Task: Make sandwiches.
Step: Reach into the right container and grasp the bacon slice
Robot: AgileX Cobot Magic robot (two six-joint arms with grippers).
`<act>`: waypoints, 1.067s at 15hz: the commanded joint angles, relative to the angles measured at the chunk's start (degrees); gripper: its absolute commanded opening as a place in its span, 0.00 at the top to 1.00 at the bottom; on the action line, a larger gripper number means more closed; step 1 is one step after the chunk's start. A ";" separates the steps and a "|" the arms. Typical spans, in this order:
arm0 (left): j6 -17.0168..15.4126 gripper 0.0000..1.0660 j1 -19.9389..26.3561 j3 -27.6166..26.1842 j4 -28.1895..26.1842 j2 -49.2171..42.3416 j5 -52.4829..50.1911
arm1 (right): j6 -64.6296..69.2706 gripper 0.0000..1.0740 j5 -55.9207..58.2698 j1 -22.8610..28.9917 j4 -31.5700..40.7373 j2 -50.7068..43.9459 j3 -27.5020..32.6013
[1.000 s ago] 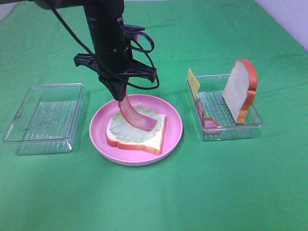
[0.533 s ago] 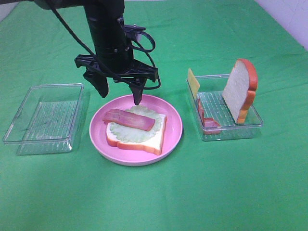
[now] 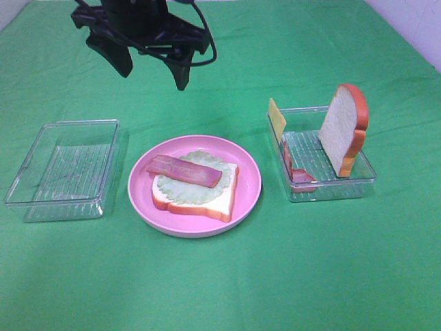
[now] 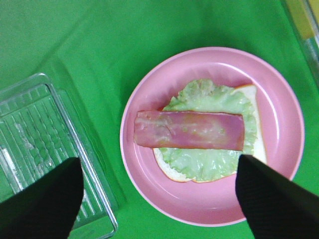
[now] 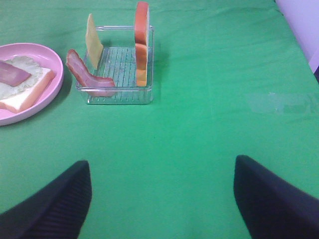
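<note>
One open sandwich lies on the pink plate (image 3: 249,183): a white bread slice (image 3: 213,200), green lettuce (image 3: 180,189) and a bacon strip (image 3: 183,171) flat on top. My left gripper (image 3: 153,74) is open and empty, high above the plate's far side. The left wrist view looks straight down on the bacon (image 4: 188,130) and lettuce (image 4: 209,164), seen between the spread fingers (image 4: 45,204). My right gripper (image 5: 162,209) is open and empty over bare cloth, out of the exterior high view.
A clear tray (image 3: 331,185) right of the plate holds an upright bread slice (image 3: 342,127), a cheese slice (image 3: 276,117) and a bacon strip (image 3: 298,172). A clear tray (image 3: 65,169) left of the plate holds nothing. Green cloth covers the table.
My left gripper let go of the bacon strip, which now lies flat on the lettuce, and then rose up and back from the plate with its jaws open.
</note>
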 commanded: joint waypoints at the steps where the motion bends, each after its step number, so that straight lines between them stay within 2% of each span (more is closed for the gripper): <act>1: -1.09 0.27 -0.23 0.11 -0.40 -5.21 4.01 | -0.80 0.30 -0.52 -0.23 -0.17 -0.86 -0.06; 4: -1.09 0.27 -0.23 0.11 -2.23 -10.54 4.01 | -0.80 0.30 -0.52 -0.23 -0.17 -0.86 -0.06; 5: -0.92 0.27 -0.23 0.11 -5.50 -15.47 4.01 | -0.80 0.30 -0.52 -0.23 -0.17 -0.86 -0.06; 7: -0.06 0.27 -0.23 0.34 -6.88 -19.14 4.01 | -0.80 0.30 -0.52 -0.23 -0.17 -0.86 -0.06; 10: 1.72 0.27 -0.23 7.39 -7.22 -27.56 4.01 | -0.80 0.30 -0.52 -0.23 -0.17 -0.86 -0.06; 11: 2.58 0.27 -0.23 12.61 -7.28 -31.46 4.01 | -0.80 0.30 -0.52 -0.23 -0.17 -0.86 -0.06; 12: 3.78 0.27 -0.23 23.03 -7.05 -40.34 4.01 | -0.80 0.30 -0.52 -0.23 -0.17 -0.86 -0.06; 13: 3.78 0.27 -0.23 28.76 -6.88 -45.03 4.01 | -0.80 0.30 -0.52 -0.23 -0.17 -0.86 -0.06; 14: 3.78 0.27 -0.23 30.94 -6.82 -46.93 4.01 | -0.80 0.30 -0.52 -0.23 -0.17 -0.86 -0.06; 16: 3.78 0.27 -0.23 41.65 -5.56 -55.98 3.95 | -0.80 0.30 -0.52 -0.23 -0.17 -0.86 -0.06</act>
